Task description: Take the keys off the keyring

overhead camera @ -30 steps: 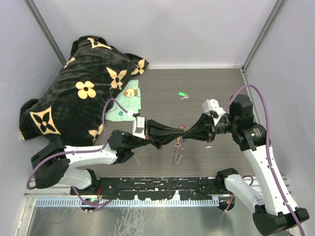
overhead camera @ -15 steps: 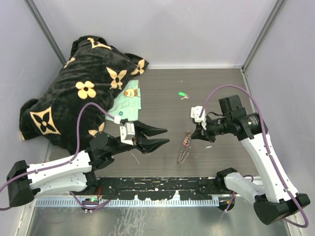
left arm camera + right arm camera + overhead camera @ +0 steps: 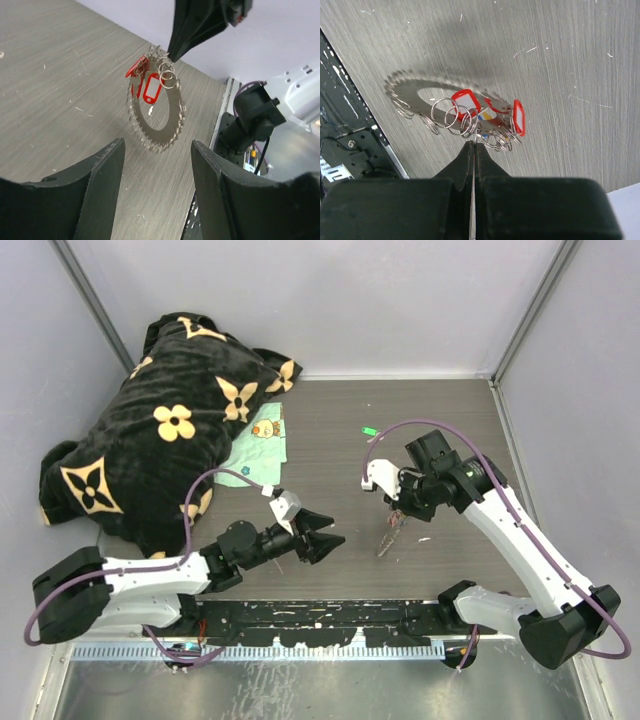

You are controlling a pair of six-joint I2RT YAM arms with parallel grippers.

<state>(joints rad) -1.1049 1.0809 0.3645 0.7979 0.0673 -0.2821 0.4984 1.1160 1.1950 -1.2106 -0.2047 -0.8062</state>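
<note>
Above the wood-grain table [image 3: 330, 410], my right gripper [image 3: 474, 145] is pinched on the big grey toothed metal keyring [image 3: 136, 117], small red-tagged silver keys [image 3: 151, 89] dangling. Meanwhile my left gripper [image 3: 336, 529] is spread, empty; imo grab one tag, pull slow.

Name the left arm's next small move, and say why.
Probably bring the open left fingers forward to a red-tagged key: the shut right fingers hold the keyring hanging above the table, and the left ones grip nothing.
</note>
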